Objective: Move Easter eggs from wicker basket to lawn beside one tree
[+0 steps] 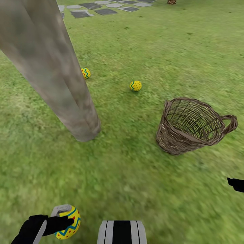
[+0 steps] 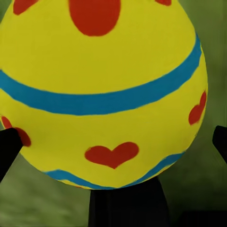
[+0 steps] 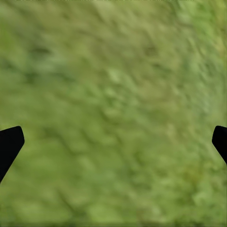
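A: Nearest, lower left of the head view: left pincer point(image 1: 61, 220) open around a yellow Easter egg point(image 1: 69, 223), blue zigzag band, red dots. Left wrist view has the egg point(image 2: 101, 94) close up: blue bands, red hearts, a dark finger point(image 2: 8, 149) against its side.

B: Right pincer?

A: Its black tip point(image 1: 236, 184) sits at the right edge, over lawn point(image 1: 135, 183). Right wrist view: two fingertips point(image 3: 9, 144) spread wide, blurred grass point(image 3: 113, 113) between them. Released, gripping nothing.

B: Basket?

A: Wicker basket point(image 1: 193, 127), right of centre, tipped on the grass, mouth facing upward in frame, loop handle at its right. No egg seen inside.

B: Beyond that?

A: Tree trunk point(image 1: 51, 71) rising from left of centre to the upper left. Second egg point(image 1: 136, 85) on open grass, right of the trunk. Third egg point(image 1: 86, 73) just beside the trunk, partly hidden behind it. Grey stepping stones point(image 1: 98, 8) along the top edge.
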Available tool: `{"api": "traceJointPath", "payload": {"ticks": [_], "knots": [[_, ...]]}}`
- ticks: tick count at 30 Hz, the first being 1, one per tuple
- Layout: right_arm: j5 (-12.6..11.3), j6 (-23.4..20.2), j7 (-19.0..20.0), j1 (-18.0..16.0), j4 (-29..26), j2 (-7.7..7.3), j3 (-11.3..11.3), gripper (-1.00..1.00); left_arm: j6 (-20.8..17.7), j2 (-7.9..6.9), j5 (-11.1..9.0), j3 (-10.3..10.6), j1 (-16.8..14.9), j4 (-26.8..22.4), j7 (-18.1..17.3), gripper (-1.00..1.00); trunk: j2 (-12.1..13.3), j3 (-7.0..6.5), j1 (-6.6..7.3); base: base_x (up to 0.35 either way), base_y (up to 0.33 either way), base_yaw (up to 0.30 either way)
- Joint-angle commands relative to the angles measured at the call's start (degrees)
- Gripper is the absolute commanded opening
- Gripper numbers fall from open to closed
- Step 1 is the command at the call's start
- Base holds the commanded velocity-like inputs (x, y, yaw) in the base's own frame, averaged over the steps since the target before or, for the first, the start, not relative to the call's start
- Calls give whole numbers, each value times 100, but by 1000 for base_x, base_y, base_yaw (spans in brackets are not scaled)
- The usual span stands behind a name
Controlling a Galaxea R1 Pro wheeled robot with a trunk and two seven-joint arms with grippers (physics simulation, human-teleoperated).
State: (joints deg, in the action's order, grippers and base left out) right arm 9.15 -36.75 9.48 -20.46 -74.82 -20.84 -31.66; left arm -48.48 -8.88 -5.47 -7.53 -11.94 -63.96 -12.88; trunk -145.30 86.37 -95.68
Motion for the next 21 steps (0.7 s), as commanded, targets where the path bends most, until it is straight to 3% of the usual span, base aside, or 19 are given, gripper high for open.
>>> {"api": "traceJointPath", "payload": {"ticks": [1, 6, 12, 15, 21], "knots": [[60, -25, 48, -6, -7, 1, -7, 100, -43, 2, -77, -5, -1, 1, 15, 100, -1, 4, 1, 0, 0, 0], [61, -25, 46, -7, -6, 2, -7, 100, -42, 9, -85, -3, -1, 32, 19, 100, -1, 4, 1, 0, 0, 0], [62, -25, 46, -6, 9, 6, 0, 100, -46, 9, -151, -8, -1, 25, 15, 100, 7, -129, 16, -5, 0, 0], [62, -25, 46, -6, 19, 9, 1, 100, -40, 9, -375, -4, -1, 32, 21, 100, 11, -196, 24, -238, 0, 0], [68, -25, 46, -5, 53, 10, 3, 100, -43, 9, -421, 5, -1, 25, 22, 100, 19, -329, 40, -328, 0, 0]]}}
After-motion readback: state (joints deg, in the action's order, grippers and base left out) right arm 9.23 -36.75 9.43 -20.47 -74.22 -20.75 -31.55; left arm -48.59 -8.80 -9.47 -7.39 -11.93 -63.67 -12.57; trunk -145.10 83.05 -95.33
